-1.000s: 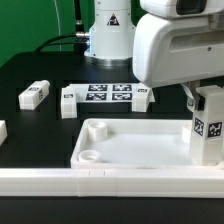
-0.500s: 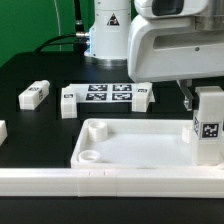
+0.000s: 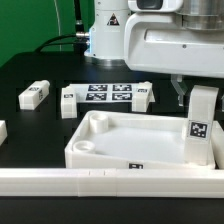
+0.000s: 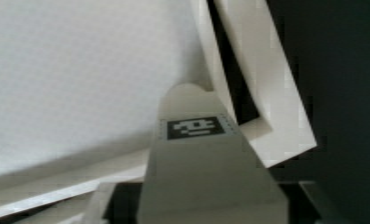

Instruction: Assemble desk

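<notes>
Found the white, rimmed tabletop (image 3: 78,150) lying just behind the border rail (image 3: 60,182), a round socket in its near corner. Saw one tagged square leg (image 3: 201,135) standing upright at its end on the exterior view's right. Noted the gripper (image 3: 200,98) reaching down from above, fingers narrowly clamped on that leg. Counted one tabletop, one held leg, and farther back a left loose leg (image 3: 35,95) and two more loose legs (image 3: 68,102) beside the marker board (image 3: 108,93).
</notes>
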You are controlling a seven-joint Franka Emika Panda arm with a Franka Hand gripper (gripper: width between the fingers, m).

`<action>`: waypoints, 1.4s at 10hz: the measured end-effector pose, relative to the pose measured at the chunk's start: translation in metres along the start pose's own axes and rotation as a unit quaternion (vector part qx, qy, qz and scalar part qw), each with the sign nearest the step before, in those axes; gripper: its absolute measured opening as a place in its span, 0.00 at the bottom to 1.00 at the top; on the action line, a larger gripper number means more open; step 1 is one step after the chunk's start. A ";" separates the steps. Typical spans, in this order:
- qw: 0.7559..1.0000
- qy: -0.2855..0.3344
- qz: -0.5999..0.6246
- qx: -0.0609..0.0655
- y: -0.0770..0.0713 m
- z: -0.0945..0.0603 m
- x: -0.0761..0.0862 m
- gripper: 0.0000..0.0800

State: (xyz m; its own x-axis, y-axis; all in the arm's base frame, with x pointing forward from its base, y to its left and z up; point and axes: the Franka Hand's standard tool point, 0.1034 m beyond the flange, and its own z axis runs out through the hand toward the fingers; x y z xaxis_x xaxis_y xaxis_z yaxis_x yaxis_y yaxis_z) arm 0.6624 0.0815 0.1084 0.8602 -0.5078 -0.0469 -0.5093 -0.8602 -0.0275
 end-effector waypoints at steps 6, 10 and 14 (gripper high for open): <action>0.998 0.001 0.063 -0.010 0.011 0.000 0.005 0.73; 1.000 -0.004 0.010 -0.005 0.016 -0.023 -0.022 0.81; 0.999 -0.008 -0.031 -0.005 0.060 -0.042 -0.041 0.81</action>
State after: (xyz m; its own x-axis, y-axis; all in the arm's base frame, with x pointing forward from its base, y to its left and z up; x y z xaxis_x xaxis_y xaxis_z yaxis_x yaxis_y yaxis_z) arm 0.5972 0.0489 0.1506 0.8894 -0.4531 -0.0606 -0.4550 -0.8902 -0.0218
